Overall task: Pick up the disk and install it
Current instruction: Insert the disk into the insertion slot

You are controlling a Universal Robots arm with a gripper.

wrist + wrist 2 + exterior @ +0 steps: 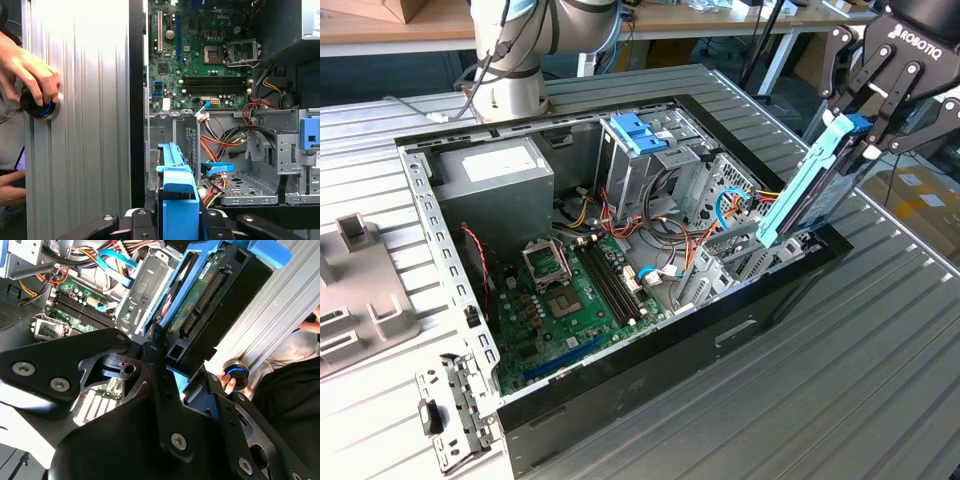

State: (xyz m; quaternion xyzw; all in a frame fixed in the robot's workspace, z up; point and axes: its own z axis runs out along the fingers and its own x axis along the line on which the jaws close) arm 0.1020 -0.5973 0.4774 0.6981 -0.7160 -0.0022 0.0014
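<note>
Exterior view: end effector (860, 128) clamped on the upper end of the disk (807, 190), fingers closed against its light-blue rails. Disk hangs steeply tilted below the end effector, lower end at the edge of the open computer case (440, 250), over the grey metal drive bay (740, 255).

Second wrist view: disk's (200, 295) underside, a green circuit board with a black connector strip, framed in blue.

First wrist view: disk (176, 200) edge-on, blue rail and tab between the fingers; motherboard (210, 60) beyond it; a person's hand (27, 67) on a black knob (39, 107) on the ribbed worktop (90, 125) beside the end effector.
</note>
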